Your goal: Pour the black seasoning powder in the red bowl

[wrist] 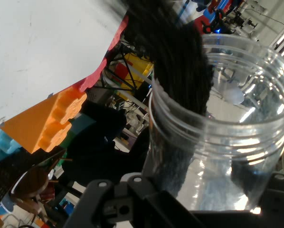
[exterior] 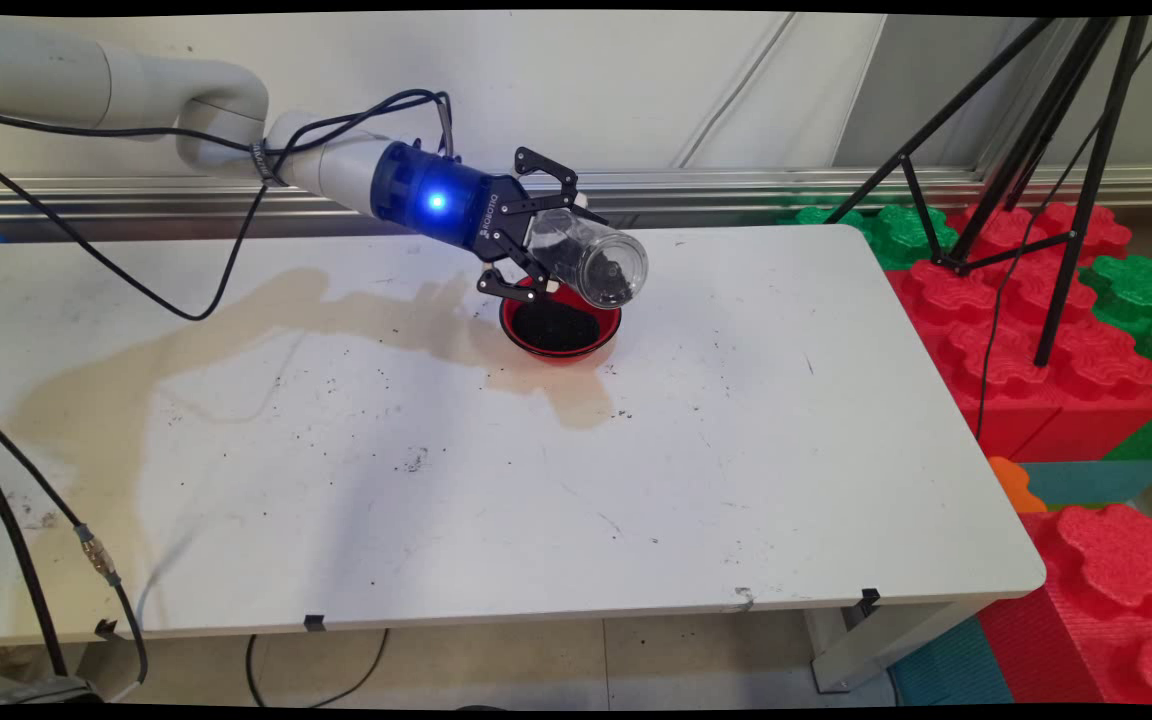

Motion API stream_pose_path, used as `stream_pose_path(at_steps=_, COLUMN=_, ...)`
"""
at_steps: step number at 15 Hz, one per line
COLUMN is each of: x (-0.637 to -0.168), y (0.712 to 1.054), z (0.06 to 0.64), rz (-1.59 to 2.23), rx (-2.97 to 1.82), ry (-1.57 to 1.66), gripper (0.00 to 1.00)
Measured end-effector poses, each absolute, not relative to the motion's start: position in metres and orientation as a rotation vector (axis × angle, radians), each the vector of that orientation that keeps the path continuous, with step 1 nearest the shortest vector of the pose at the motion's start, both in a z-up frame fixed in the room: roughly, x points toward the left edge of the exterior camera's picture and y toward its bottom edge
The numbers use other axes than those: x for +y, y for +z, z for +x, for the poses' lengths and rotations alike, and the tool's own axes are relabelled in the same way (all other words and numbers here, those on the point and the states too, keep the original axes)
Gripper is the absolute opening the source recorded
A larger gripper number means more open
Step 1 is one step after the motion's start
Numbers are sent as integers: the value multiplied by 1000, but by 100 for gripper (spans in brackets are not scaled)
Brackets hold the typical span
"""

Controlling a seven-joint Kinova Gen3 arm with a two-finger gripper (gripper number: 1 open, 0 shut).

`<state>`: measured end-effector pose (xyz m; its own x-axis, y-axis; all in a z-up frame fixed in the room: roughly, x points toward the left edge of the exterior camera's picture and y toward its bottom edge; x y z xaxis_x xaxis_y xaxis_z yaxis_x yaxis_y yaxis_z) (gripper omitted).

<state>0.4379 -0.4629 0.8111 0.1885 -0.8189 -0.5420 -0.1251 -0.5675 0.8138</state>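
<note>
- Gripper (exterior: 543, 237) clamps a clear plastic jar (exterior: 591, 260), tipped over the red bowl (exterior: 561, 330), upper centre.
- We judge: keep the mouth above the bowl; dark grains spill easily.

1. Robotics lab or test room, not a home: a white robot arm (exterior: 116, 90) with loose black cables (exterior: 86, 250) reaches over a plain white bench (exterior: 756, 480).
2. Bench top is white and speckled with dark crumbs, like a well-used test surface.
3. Black tripod (exterior: 1056, 150) stands at the right, legs spread over big red and green foam blocks (exterior: 1036, 330) stacked beside the bench.
4. Bare pale wall panels (exterior: 636, 90) with a metal rail (exterior: 836, 185) run behind.
5. Hand view shows more foam blocks, an orange one (wrist: 47, 121), and cluttered equipment further back; details there unclear.
</note>
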Motion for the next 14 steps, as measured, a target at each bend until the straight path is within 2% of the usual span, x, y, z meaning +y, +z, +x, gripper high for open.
stream_pose_path(at_steps=14, x=-463, y=811, z=436, rz=1838, rx=-885, ry=-1430, gripper=0)
